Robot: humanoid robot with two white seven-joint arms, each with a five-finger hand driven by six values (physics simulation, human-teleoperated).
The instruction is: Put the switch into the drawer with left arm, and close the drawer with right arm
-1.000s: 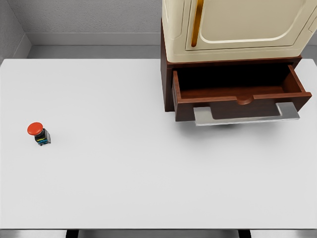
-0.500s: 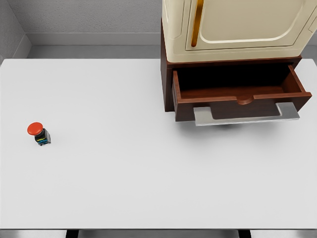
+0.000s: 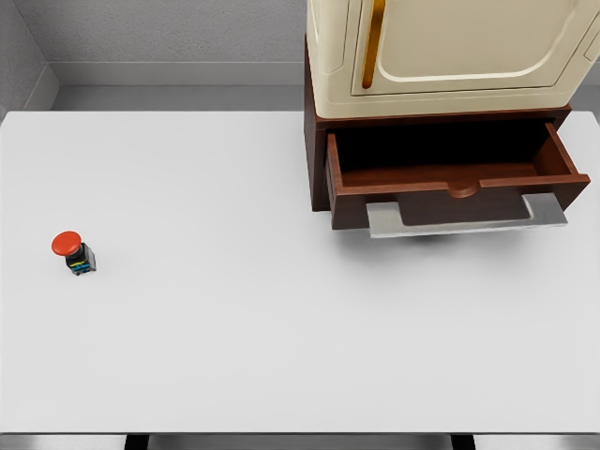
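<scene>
Simulated workbench: white table, cabinet

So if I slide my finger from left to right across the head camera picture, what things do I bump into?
Red-capped push-button switch → open dark brown wooden drawer under the cream cabinet, all on the white table.

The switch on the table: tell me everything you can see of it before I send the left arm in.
The switch is a small push-button: a round red mushroom cap on a dark body with blue and yellowish bands low down. It lies tilted, cap toward the upper left, on the white table near its left edge, far from the open drawer. Nothing touches it but the table.
</scene>
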